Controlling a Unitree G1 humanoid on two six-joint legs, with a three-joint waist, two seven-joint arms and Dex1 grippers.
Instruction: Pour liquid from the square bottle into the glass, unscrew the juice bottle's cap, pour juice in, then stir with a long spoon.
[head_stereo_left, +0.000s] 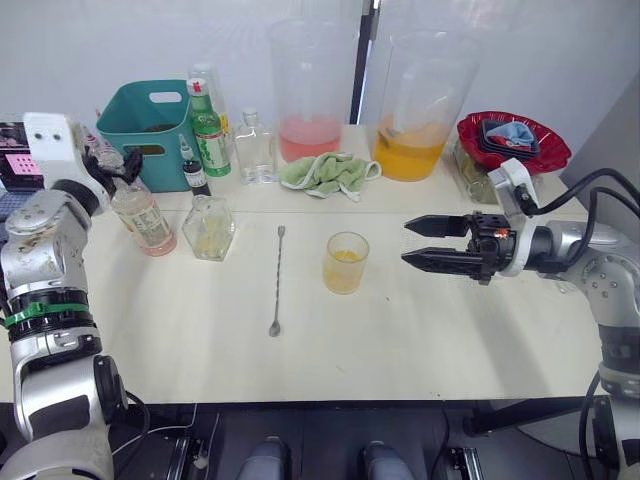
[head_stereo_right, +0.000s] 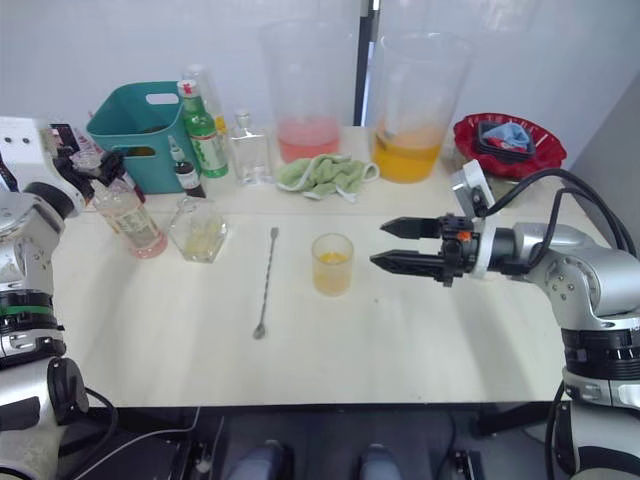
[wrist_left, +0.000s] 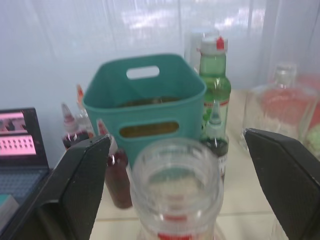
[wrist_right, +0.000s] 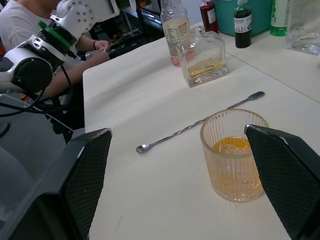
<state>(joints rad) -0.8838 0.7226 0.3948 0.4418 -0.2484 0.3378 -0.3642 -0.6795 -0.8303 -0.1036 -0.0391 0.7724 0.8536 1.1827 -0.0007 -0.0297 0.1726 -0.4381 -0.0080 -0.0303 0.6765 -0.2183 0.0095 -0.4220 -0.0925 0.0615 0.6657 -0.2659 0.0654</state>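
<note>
The glass (head_stereo_left: 345, 262) stands mid-table with a little yellow liquid in it. My right gripper (head_stereo_left: 421, 243) is open, level with the glass and a short way to its right. The long spoon (head_stereo_left: 277, 280) lies flat to the left of the glass. Further left stands the square bottle (head_stereo_left: 210, 228), and beside it the juice bottle (head_stereo_left: 143, 216) with pink juice. My left gripper (head_stereo_left: 114, 165) is open at the bottle's neck, one finger on each side and apart from it. The bottle's mouth (wrist_left: 176, 170) looks covered. The juice bottle's cap is on it.
Along the back stand a teal basket (head_stereo_left: 150, 120), a green bottle (head_stereo_left: 208, 130), a small dark bottle (head_stereo_left: 193, 172), a flat clear bottle (head_stereo_left: 255, 150), two big beakers (head_stereo_left: 310, 100) (head_stereo_left: 420, 110), a green cloth (head_stereo_left: 325, 172) and a red bowl (head_stereo_left: 512, 140). A person (wrist_right: 20, 20) sits beyond the table's left end.
</note>
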